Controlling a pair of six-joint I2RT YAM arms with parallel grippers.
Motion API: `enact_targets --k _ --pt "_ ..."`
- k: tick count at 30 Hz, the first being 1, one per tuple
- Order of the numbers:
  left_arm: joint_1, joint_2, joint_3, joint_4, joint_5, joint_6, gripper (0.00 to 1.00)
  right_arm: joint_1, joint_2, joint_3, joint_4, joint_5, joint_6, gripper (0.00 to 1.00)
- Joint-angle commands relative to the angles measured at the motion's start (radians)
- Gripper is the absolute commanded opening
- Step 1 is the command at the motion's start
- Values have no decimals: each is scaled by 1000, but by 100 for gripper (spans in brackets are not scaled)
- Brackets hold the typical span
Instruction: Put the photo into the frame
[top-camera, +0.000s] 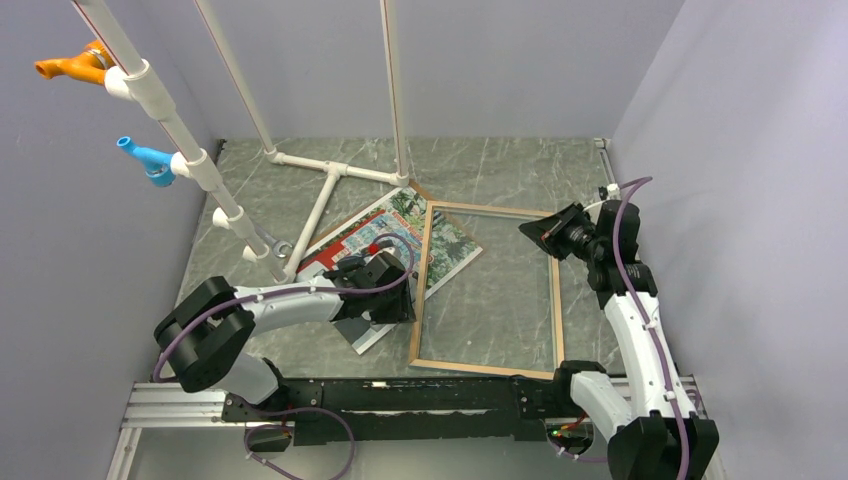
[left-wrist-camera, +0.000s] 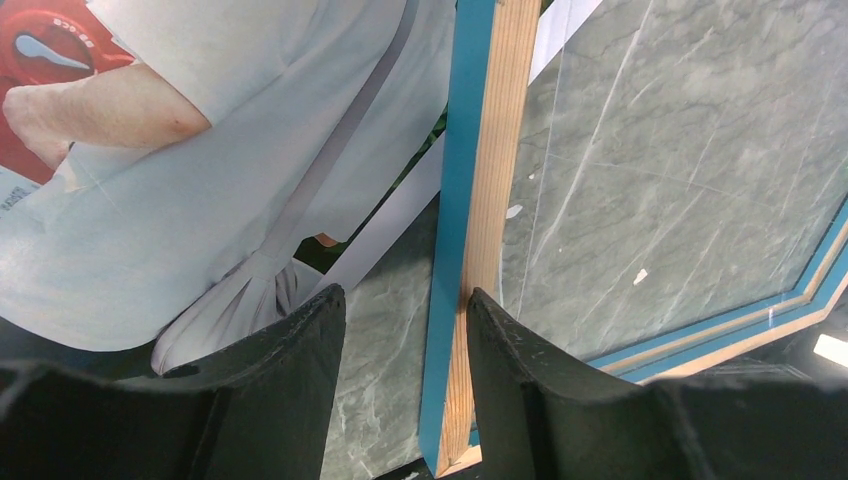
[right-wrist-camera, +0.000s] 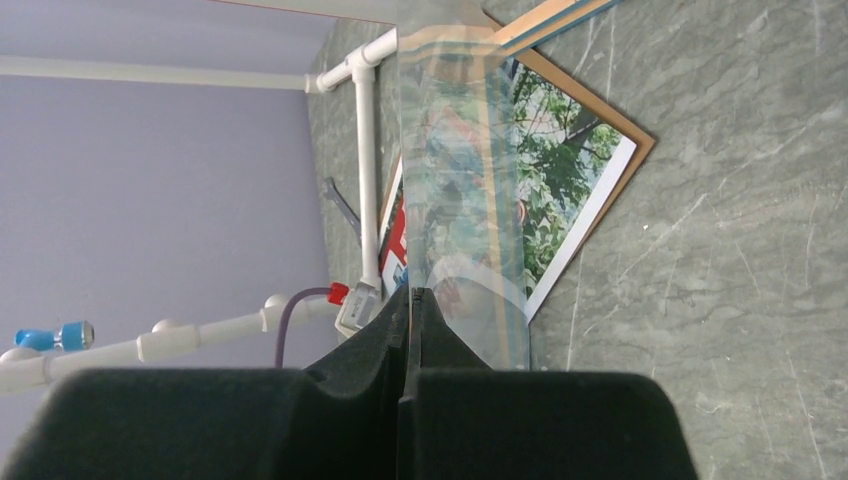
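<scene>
The frame (top-camera: 485, 367) lies on the marble table, light wood face up, its clear pane over the tabletop. The photo (top-camera: 350, 245) lies to its left, picture side up, one corner tucked under the frame's left rail. My left gripper (top-camera: 400, 300) is open and straddles that rail (left-wrist-camera: 485, 150). The right finger (left-wrist-camera: 520, 370) touches the wood, while the left finger (left-wrist-camera: 290, 370) stands apart from the blue side. My right gripper (top-camera: 540, 228) is at the frame's far right corner. In the right wrist view that gripper (right-wrist-camera: 412, 290) is shut, and the clear pane (right-wrist-camera: 465, 180) runs into the seam.
A brown backing board (right-wrist-camera: 640, 145) lies under the photo (right-wrist-camera: 560, 170). A white pipe stand (top-camera: 330, 190) rests on the table behind them. Its slanted pipe carries an orange nozzle (top-camera: 75, 65) and a blue one (top-camera: 150, 160). Grey walls close in on three sides.
</scene>
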Motion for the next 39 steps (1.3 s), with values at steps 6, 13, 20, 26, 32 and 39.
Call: enact_targets --k 6,13,20,26,32,39 --pt "-6 27 28 -23 -29 21 52 -3 2 -17 110 -51 25 0" --pt "-9 39 36 -27 -22 22 51 -3 24 20 110 -60 -8 0" --pt "-13 60 49 -31 -18 25 51 -4 25 54 99 -65 -16 0" --pt "-17 74 55 -34 -13 27 50 -3 20 57 117 -87 3 0" --pt "-18 82 58 -34 -13 27 50 -2 17 94 91 -79 -13 0" --pt "-21 90 67 -41 -13 31 49 -2 37 77 104 -79 -16 0"
